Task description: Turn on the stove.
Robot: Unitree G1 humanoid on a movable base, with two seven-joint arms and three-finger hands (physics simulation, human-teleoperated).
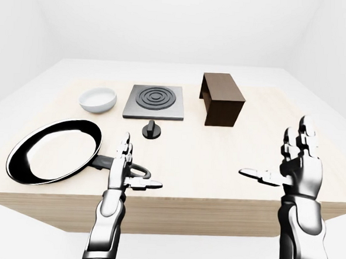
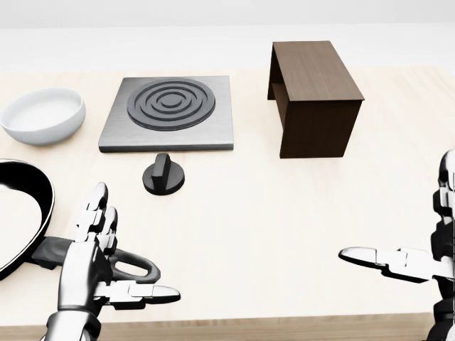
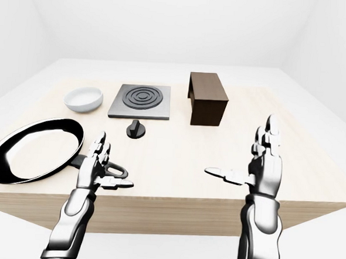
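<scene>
The grey stove plate point(image 2: 213, 131) with dark concentric rings lies at the upper middle of the table in the head view. Its black knob point(image 2: 163, 175) stands on the table just below the plate. My left hand point(image 2: 106, 256) is open, fingers spread, below and left of the knob, over the pan's handle and apart from the knob. My right hand point(image 2: 419, 245) is open at the right edge, thumb pointing left, holding nothing.
A black frying pan point(image 1: 51, 151) lies at the left, its handle point(image 2: 131, 270) under my left hand. A white bowl point(image 2: 43, 114) sits left of the stove plate. A dark brown wooden box point(image 2: 316, 96) stands to its right. The table's near edge point(image 1: 215, 205) runs below my hands.
</scene>
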